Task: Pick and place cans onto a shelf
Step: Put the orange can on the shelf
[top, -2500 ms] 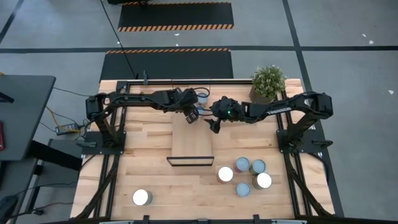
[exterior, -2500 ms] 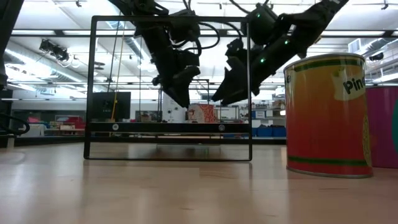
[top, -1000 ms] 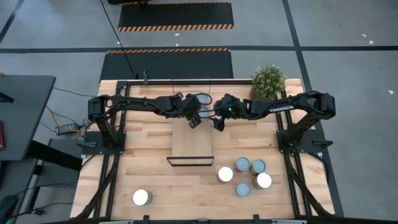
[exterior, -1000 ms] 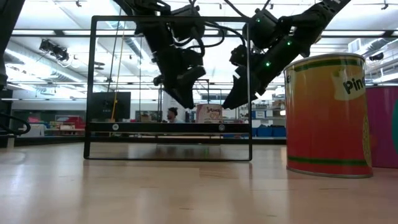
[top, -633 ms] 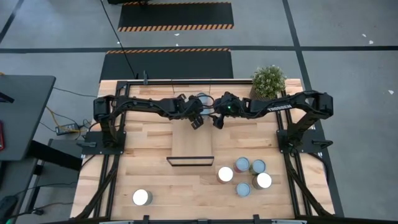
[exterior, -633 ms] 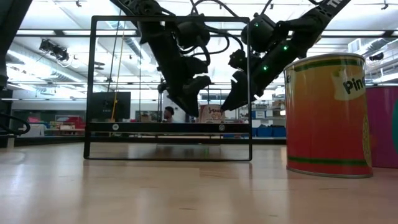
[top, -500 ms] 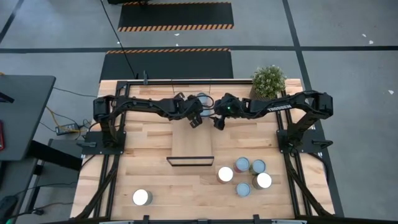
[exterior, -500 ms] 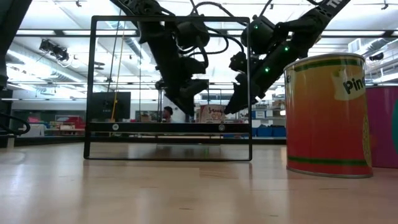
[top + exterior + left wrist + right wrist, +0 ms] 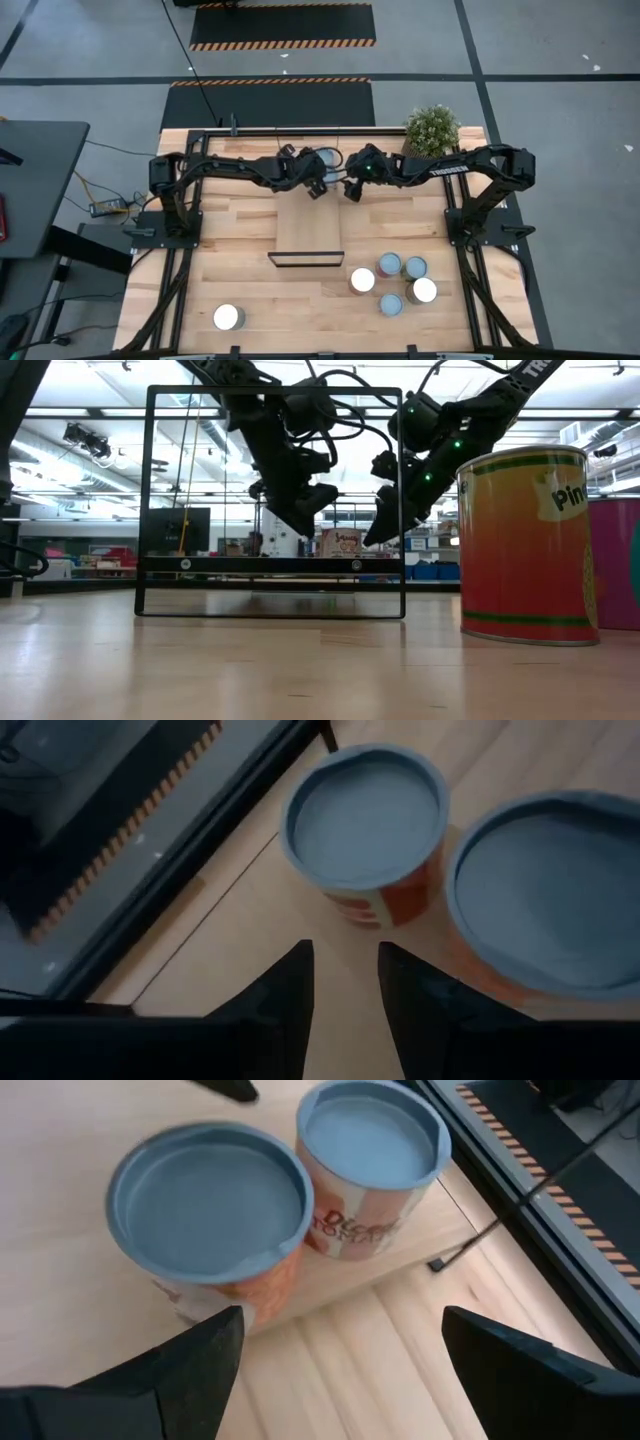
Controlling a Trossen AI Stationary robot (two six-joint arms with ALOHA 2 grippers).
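Two cans with pale blue tops stand side by side on the far end of the light-wood shelf (image 9: 308, 228). They show in the left wrist view (image 9: 365, 815) (image 9: 550, 895) and the right wrist view (image 9: 210, 1205) (image 9: 370, 1140). In the high view one of them (image 9: 326, 158) peeks out between the arms. My left gripper (image 9: 316, 190) (image 9: 345, 985) hovers over the shelf just near of them, its fingers a narrow gap apart and empty. My right gripper (image 9: 351, 191) (image 9: 340, 1350) hovers beside it, wide open and empty.
Several cans (image 9: 392, 282) stand in a cluster on the table's near right, and one white-topped can (image 9: 229, 317) at the near left. A potted plant (image 9: 431, 131) stands at the far right corner. In the low view an orange can (image 9: 525, 545) stands close beside the shelf's black wire frame (image 9: 275, 390).
My right gripper has drifted a little toward the table's far edge, closer to the two cans on the shelf's far end. One of these cans has turned and shifted a little to the right; the others have stayed where they were.
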